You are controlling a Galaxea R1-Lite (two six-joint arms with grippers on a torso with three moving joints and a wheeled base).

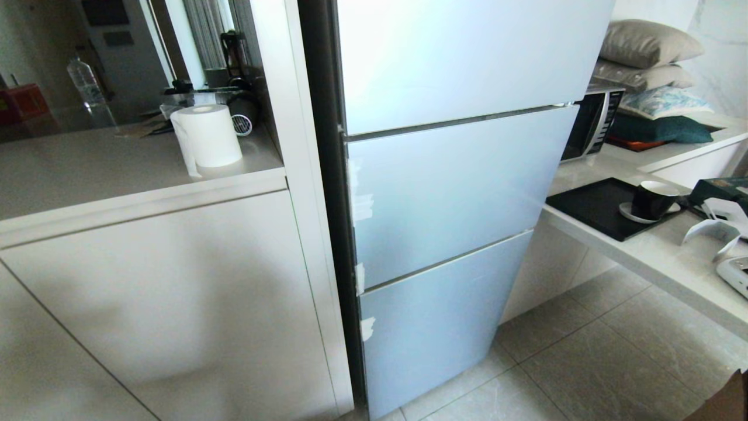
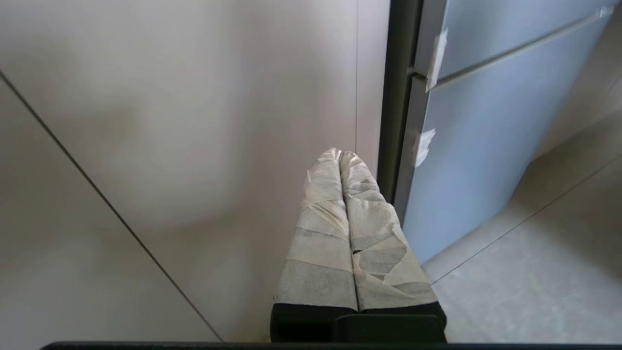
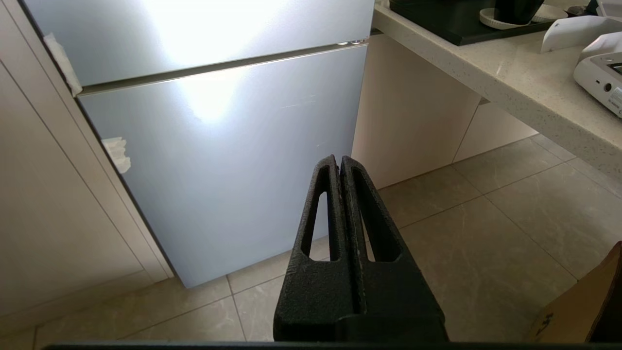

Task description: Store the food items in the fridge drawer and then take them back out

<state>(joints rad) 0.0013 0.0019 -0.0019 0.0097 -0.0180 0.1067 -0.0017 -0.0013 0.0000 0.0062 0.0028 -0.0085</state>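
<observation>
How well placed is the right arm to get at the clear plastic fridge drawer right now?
Probably not at all: the pale blue fridge has every door closed, no drawer shows, and the right gripper hangs shut, short of the lowest door.

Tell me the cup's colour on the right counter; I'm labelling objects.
Black cup, white inside, clearest in the head view.

Closed pale-blue fridge (image 1: 450, 193), three door panels shut, upright at centre; food items and fridge drawer are not visible.

no legible text, labels, brands or numbers on anything in view
</observation>
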